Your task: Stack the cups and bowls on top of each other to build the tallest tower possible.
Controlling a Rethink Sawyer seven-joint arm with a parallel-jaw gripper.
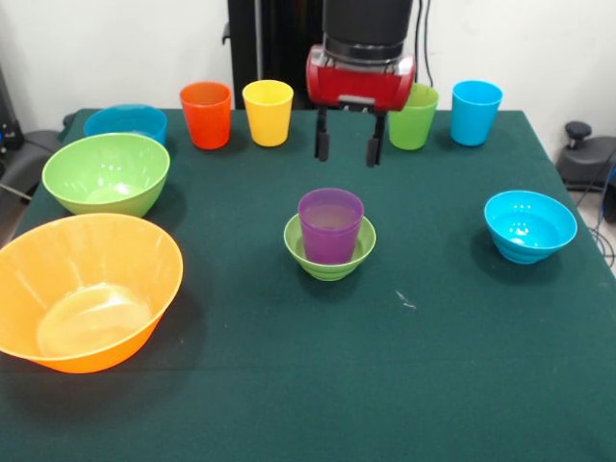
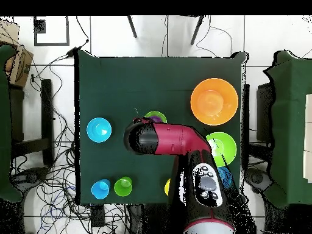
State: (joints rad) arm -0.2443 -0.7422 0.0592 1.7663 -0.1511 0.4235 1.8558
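A purple cup point(image 1: 330, 224) stands upright inside a small ribbed green bowl point(image 1: 329, 260) at the table's middle; its rim peeks out in the overhead view point(image 2: 156, 116). My gripper point(image 1: 347, 148) hangs open and empty above and behind them. A small blue bowl point(image 1: 529, 225) point(image 2: 99, 130) sits apart. The orange cup point(image 1: 206, 115), yellow cup point(image 1: 268, 112), green cup point(image 1: 414, 117) point(image 2: 123, 186) and light blue cup point(image 1: 476, 112) point(image 2: 100, 189) stand in a row at the robot's side.
A very large orange bowl point(image 1: 87, 289) point(image 2: 214, 101), a medium green bowl point(image 1: 106, 173) point(image 2: 220, 148) and a medium blue bowl point(image 1: 126, 122) line one side of the green table point(image 1: 289, 385). My arm point(image 2: 177, 141) covers part of the overhead view.
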